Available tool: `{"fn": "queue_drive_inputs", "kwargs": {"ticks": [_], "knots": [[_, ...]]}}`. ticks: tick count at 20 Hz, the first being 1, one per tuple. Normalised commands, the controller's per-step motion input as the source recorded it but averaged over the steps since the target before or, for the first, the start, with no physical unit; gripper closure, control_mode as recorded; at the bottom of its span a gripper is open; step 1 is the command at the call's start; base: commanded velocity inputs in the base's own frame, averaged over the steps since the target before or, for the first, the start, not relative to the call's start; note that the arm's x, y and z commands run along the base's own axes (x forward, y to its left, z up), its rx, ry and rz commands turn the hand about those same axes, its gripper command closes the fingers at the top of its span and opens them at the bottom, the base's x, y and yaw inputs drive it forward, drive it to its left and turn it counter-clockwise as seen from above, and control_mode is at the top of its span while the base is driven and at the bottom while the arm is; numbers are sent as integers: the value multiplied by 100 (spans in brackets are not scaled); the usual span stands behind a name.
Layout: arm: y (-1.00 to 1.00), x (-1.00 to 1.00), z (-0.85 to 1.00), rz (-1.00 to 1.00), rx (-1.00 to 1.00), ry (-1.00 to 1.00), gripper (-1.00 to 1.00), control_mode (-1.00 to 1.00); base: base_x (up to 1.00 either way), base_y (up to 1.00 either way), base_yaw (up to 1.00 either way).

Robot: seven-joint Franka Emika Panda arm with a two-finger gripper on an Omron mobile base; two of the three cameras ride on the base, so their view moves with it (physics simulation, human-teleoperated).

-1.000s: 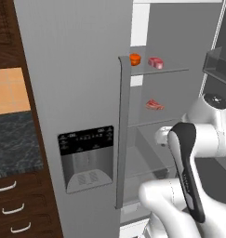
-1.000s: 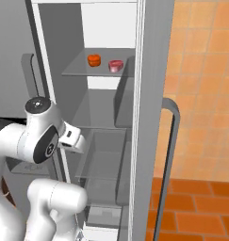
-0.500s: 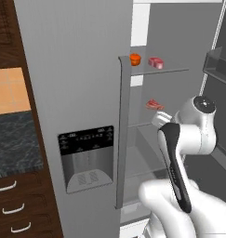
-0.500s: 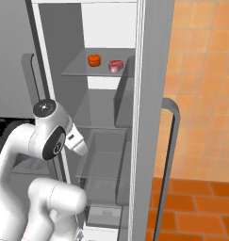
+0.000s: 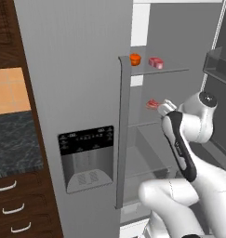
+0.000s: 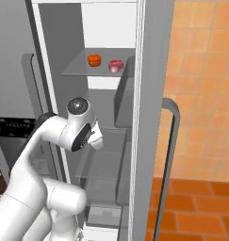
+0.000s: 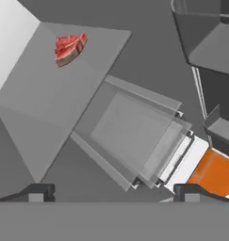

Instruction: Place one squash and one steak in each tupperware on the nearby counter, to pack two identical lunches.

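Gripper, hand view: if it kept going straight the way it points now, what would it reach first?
Probably the clear lower fridge shelf centred ahead of the open gripper; depth is unclear. The steak lies well off that line.

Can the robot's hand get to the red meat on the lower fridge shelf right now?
Probably yes. The gripper is open and inside the fridge, and the steak lies alone on its glass shelf with nothing between them.

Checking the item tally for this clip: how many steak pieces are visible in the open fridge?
2. One steak sits on the upper shelf beside the squash; the other steak lies on the shelf below. More could be hidden.
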Motion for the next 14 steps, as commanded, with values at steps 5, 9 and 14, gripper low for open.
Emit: {"fn": "queue_drive_inputs", "kwargs": {"ticks": [5,9,14], "knots": [[0,99,0,-8,7,3,-100,-100,0,0,0],[-16,89,0,-10,1,9,-100,-100,0,0,0],[-29,83,-5,-8,0,9,-100,-100,0,0,0]]}}
